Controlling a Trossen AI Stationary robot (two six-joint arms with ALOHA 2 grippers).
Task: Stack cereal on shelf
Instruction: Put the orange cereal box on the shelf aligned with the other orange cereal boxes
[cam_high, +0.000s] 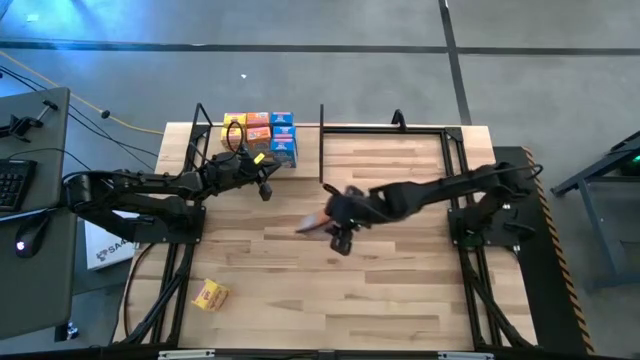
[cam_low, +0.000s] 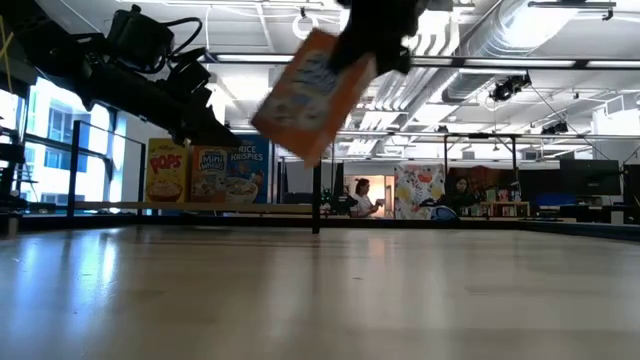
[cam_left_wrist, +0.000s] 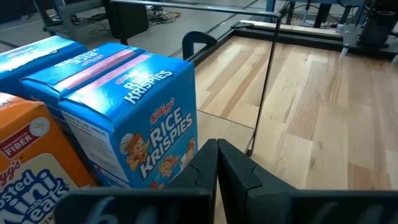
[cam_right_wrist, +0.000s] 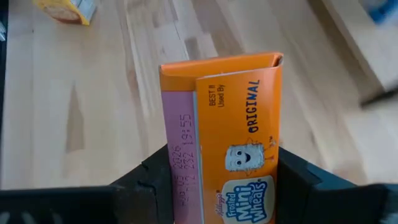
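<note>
My right gripper (cam_high: 335, 222) is over the middle of the table, shut on an orange Mini-Wheats cereal box (cam_right_wrist: 224, 124), which shows tilted and in the air in the low view (cam_low: 315, 90). Yellow, orange and blue boxes (cam_high: 262, 135) stand in rows on the shelf (cam_low: 290, 209) at the table's far left. My left gripper (cam_left_wrist: 217, 168) is shut just in front of the blue Rice Krispies box (cam_left_wrist: 137, 106); whether it touches the box I cannot tell. One yellow box (cam_high: 210, 295) lies flat near the table's near left corner. My right gripper pinches the orange box between its two fingers (cam_right_wrist: 146, 177), one on each side of the box's end nearest the wrist (cam_right_wrist: 242, 180). The fingers come from above, slanting. The box is lifted clear of the table and hangs tilted, its free end (cam_low: 285, 125) lowest.
Thin black posts (cam_high: 321, 120) and rails frame the shelf and the table's far edge. A black clamp (cam_left_wrist: 196, 43) sits on the far rail, well to the right of the blue boxes. Bare slatted wood (cam_high: 400, 280) spreads across the table's middle and near side. People sit in the room beyond (cam_low: 360, 195).
</note>
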